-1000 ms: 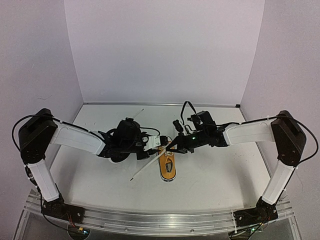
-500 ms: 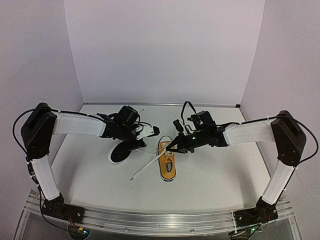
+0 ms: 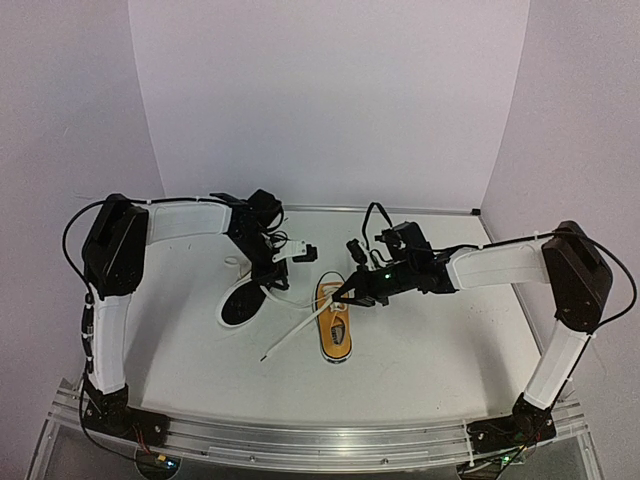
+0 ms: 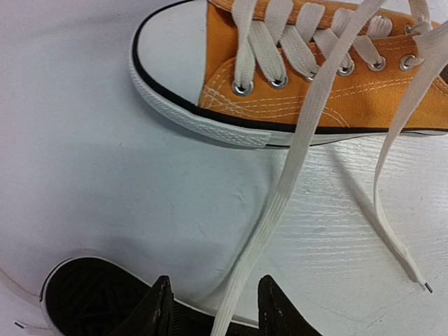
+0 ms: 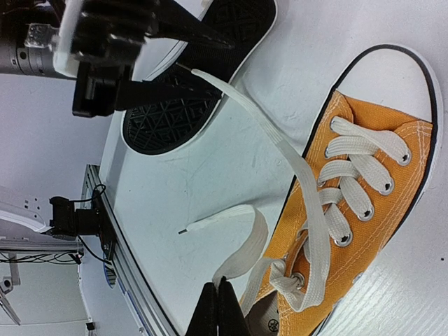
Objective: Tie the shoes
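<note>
Left gripper (image 4: 219, 308): jaws standing part-open, white lace (image 4: 280, 192) passing between. Right gripper (image 5: 217, 297): jaws closed, pinching orange shoe's (image 5: 353, 185) other lace (image 5: 224, 218).

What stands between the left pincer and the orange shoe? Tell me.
Nothing visible. Only bare table separates the left pincer from the orange shoe; its lace trails through the open pincer.

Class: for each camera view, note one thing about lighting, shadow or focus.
Top external: soft, even light, only faint shadows on the table. Left wrist: orange shoe sharp; lace throws a soft shadow. Right wrist: black sole crisp, tread visible.
</note>
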{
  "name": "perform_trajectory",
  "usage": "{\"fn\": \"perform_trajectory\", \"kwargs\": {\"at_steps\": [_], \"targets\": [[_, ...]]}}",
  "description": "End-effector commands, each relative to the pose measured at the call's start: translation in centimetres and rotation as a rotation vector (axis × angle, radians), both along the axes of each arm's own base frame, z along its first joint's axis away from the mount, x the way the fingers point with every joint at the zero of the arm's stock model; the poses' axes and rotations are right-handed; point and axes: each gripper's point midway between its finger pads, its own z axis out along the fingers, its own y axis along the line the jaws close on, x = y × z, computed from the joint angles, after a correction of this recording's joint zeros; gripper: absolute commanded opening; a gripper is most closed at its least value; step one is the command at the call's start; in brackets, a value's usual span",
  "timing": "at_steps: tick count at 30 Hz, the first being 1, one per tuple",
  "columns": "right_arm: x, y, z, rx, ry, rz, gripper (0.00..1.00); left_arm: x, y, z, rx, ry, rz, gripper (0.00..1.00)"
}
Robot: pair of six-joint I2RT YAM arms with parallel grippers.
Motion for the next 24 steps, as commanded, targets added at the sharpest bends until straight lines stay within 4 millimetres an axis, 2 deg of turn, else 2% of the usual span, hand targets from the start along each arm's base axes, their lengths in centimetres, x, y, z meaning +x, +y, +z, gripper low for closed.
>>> {"fn": "perform_trajectory", "kwargs": {"at_steps": [1, 8, 17, 21, 24], "targets": [[0.4, 0.6, 1.5, 0.029, -0.036, -0.001, 0.00, -2.0, -0.5, -0.7, 0.065, 0.041, -0.100, 0.39], [0.5, 0.8, 1.5, 0.034, -0.028, 0.003, 0.00, -1.3, 0.8, -3.3, 0.209, 0.037, -0.077, 0.38], [0.7, 1.0, 1.4, 0.035, -0.025, 0.003, 0.00, -1.1, 1.5, -4.7, 0.287, 0.067, -0.090, 0.36], [0.7, 1.0, 1.4, 0.034, -0.026, 0.002, 0.00, -1.8, 2.5, -5.9, 0.347, 0.114, -0.090, 0.28], [0.7, 1.0, 1.4, 0.032, -0.025, 0.001, 0.00, -2.4, 2.8, -6.1, 0.350, 0.140, -0.085, 0.16]]}}
